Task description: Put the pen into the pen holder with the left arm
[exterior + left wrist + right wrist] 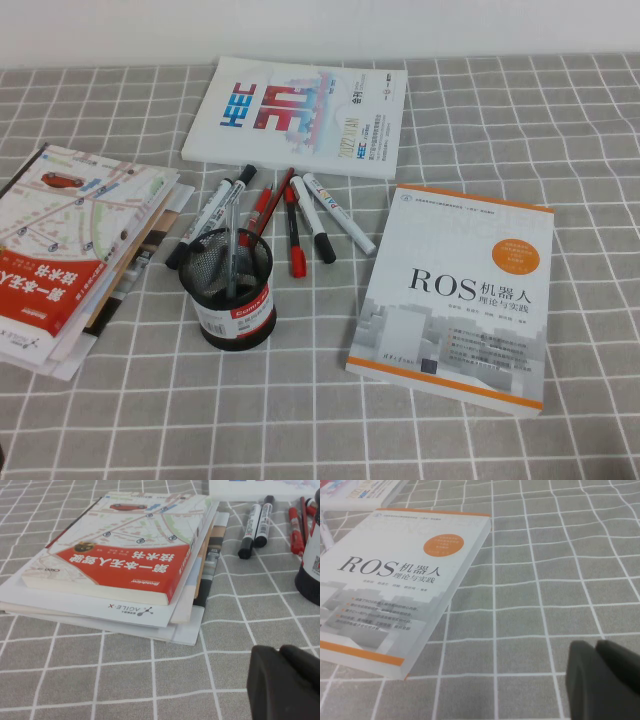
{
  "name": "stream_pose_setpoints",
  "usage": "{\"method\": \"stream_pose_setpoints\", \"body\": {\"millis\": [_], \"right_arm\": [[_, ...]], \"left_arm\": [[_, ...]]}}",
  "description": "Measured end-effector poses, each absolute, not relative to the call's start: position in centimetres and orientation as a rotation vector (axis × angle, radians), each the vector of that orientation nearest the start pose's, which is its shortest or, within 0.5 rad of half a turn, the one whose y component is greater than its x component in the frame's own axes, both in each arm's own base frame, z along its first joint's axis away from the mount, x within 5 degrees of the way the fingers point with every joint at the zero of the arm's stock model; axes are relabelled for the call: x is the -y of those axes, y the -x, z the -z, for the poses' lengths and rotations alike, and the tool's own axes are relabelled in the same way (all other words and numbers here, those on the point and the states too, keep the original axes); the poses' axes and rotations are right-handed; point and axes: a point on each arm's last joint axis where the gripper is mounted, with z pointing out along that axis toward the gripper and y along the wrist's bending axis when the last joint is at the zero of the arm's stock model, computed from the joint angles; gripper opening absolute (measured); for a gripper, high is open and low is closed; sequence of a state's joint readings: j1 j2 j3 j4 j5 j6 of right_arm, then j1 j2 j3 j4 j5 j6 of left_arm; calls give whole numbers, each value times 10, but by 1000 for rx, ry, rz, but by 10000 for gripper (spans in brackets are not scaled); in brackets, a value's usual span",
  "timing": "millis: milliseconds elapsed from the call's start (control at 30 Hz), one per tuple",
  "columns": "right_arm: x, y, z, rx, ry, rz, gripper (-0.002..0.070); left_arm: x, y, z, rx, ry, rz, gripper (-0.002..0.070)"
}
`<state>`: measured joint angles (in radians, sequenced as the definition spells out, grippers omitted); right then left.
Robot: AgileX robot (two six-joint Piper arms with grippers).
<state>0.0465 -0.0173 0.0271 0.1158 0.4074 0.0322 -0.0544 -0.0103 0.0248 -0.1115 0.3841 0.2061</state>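
**Spotter:** Right, left gripper (279, 652) first. It sits low over the checked cloth (100, 670). Only its tip shows in its own wrist view, and it is out of the high view. The two dark halves meet with no gap showing, so I read it as closed and empty.

**Operator:** And the pen?

**Spotter:** The pen (248, 530) lies flat on the cloth, well ahead of your left gripper and off to its right. It is past the near corner of the book stack (125, 565). A darker marker (263, 520) lies touching it. The pen holder (232, 290) stands on the gripper's side of the pair, just beside their near ends. It already has a thin clear pen (232, 250) standing in it.

**Operator:** How will it handle?

**Spotter:** My guess is light, stiff and smooth, so it will likely roll if you nudge it. Take it mid-barrel across its width, clear of the black cap. You need to open before you come down. The touching marker leaves little room on that side, so you may drag both.

**Operator:** Right side?

**Spotter:** The right gripper (596, 647) hangs low over bare cloth. The white robotics book (395, 580) lies ahead of it. It also looks closed with nothing in it. Looks parked to me.
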Motion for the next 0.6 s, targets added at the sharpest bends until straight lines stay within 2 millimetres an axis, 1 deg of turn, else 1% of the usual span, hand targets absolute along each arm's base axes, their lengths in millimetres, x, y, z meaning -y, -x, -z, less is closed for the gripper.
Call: {"method": "stream_pose_setpoints", "body": {"millis": [333,600], "right_arm": [[-7,-51,-169,-1901,-56,-169,-15],[-7,-51,-169,-1901,-56,-169,-15]], "left_arm": [[7,-52,-171,-1872,-176,6,-2],[7,-53,-175,-1830,-157,15,-2]]}}
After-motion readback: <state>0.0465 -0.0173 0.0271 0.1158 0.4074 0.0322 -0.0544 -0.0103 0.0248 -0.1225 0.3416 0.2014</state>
